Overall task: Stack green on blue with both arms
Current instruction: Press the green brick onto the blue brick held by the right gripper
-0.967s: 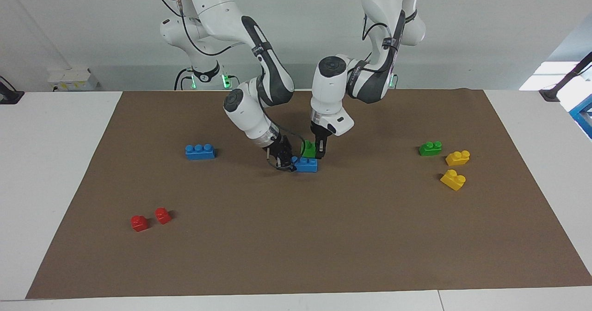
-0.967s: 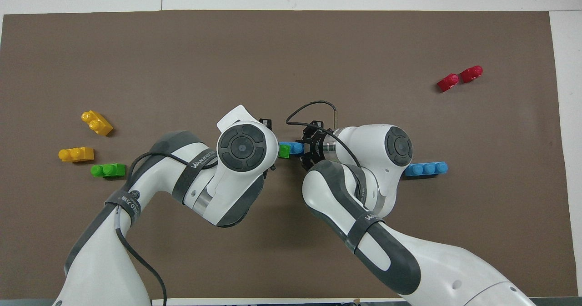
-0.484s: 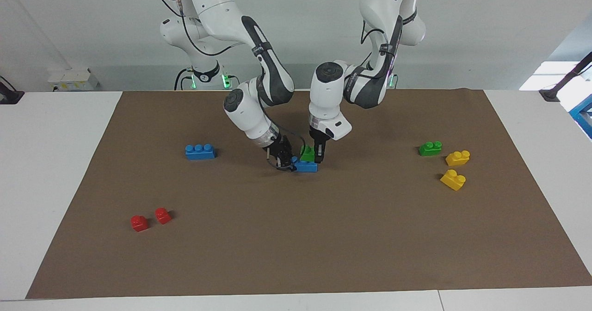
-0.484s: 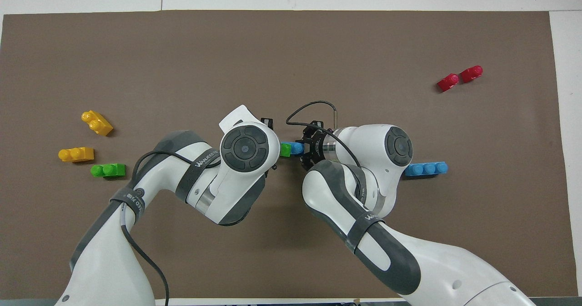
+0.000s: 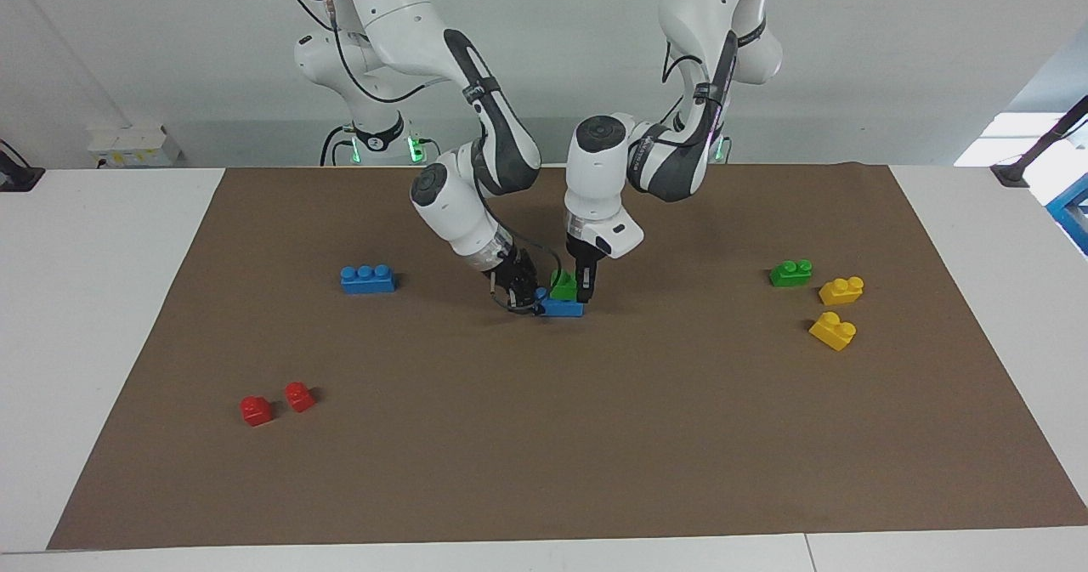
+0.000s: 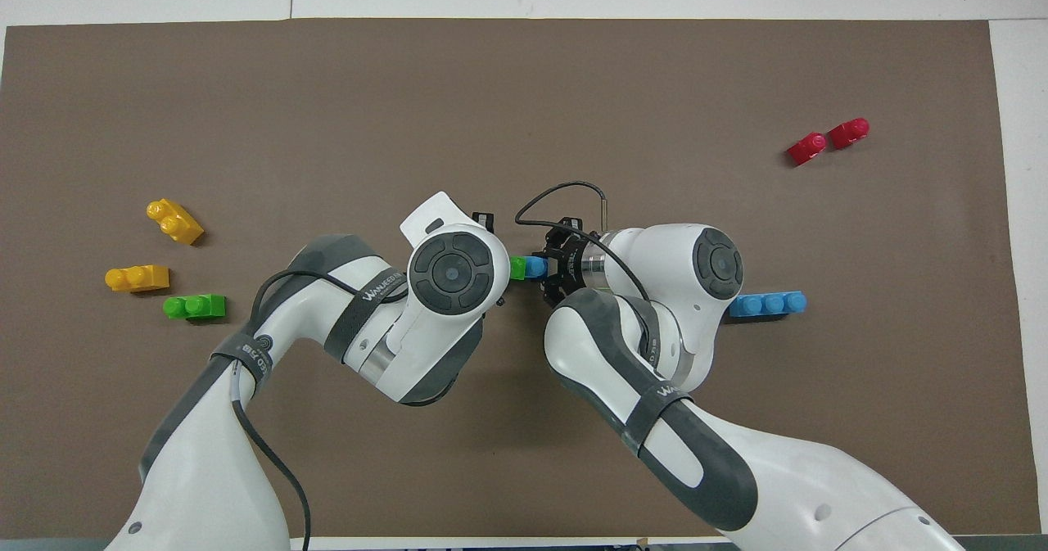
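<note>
A green brick (image 5: pixel 563 284) sits tilted on top of a blue brick (image 5: pixel 564 307) in the middle of the brown mat. My left gripper (image 5: pixel 579 293) comes straight down and is shut on the green brick. My right gripper (image 5: pixel 526 297) comes in at a slant and is shut on the end of the blue brick toward the right arm. In the overhead view only a sliver of the green brick (image 6: pixel 517 268) and the blue brick (image 6: pixel 535 267) shows between the two wrists; the right gripper (image 6: pixel 548 270) is beside them.
A second blue brick (image 5: pixel 367 279) lies toward the right arm's end. A second green brick (image 5: pixel 790 273) and two yellow bricks (image 5: pixel 841 290) (image 5: pixel 832 330) lie toward the left arm's end. Two red bricks (image 5: pixel 256 410) (image 5: pixel 298 396) lie farther from the robots.
My left gripper has carried the green brick slightly toward the right arm's end and down onto the blue brick. The right gripper and the blue brick have stayed put.
</note>
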Tool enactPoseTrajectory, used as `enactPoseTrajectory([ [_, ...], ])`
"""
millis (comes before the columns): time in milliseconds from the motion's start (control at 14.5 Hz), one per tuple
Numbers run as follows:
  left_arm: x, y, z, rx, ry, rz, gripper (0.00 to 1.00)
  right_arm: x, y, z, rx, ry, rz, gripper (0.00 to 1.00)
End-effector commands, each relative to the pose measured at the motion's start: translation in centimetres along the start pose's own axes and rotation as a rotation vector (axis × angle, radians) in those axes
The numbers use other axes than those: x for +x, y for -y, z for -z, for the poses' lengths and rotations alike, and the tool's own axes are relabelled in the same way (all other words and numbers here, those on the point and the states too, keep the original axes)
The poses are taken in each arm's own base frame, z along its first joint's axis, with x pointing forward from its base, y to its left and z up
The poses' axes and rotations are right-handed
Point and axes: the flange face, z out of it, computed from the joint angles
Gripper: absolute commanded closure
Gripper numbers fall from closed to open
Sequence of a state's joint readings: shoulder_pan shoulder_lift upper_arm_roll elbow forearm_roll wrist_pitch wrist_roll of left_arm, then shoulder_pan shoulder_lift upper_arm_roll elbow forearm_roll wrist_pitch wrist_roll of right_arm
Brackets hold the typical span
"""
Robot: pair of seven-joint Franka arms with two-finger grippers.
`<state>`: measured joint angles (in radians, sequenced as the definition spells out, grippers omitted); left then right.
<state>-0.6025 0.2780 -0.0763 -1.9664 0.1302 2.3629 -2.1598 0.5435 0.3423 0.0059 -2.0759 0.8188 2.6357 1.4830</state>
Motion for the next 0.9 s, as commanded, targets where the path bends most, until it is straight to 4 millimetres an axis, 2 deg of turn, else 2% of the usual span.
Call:
enactPoseTrajectory([
  [0, -0.2, -0.1, -0.5, -0.02, -0.014, -0.001, 1.0, 1.5, -1.1, -0.9, -0.009, -0.016, 0.013, 0.89],
  [69, -0.2, -0.1, -0.6, -0.014, -0.022, -0.004, 1.0, 1.5, -1.1, -0.9, -0.009, -0.016, 0.013, 0.89],
  [138, -0.3, 0.1, -0.6, -0.028, -0.05, -0.051, 0.58, 1.5, -1.1, -0.9, -0.009, -0.016, 0.012, 0.89],
  [207, -0.4, 0.2, -0.6, -0.034, -0.066, -0.071, 0.01, 1.5, -1.1, -0.9, -0.008, -0.016, 0.012, 0.89],
  [553, -0.1, 0.1, 0.8, -0.036, -0.072, -0.069, 0.0, 1.8, -0.9, -0.8, -0.006, -0.017, 0.011, 0.89],
  [829, 1.1, -0.4, 2.8, -0.043, -0.079, -0.077, 0.0, 1.9, -0.9, -0.8, -0.007, -0.017, 0.018, 0.89],
])
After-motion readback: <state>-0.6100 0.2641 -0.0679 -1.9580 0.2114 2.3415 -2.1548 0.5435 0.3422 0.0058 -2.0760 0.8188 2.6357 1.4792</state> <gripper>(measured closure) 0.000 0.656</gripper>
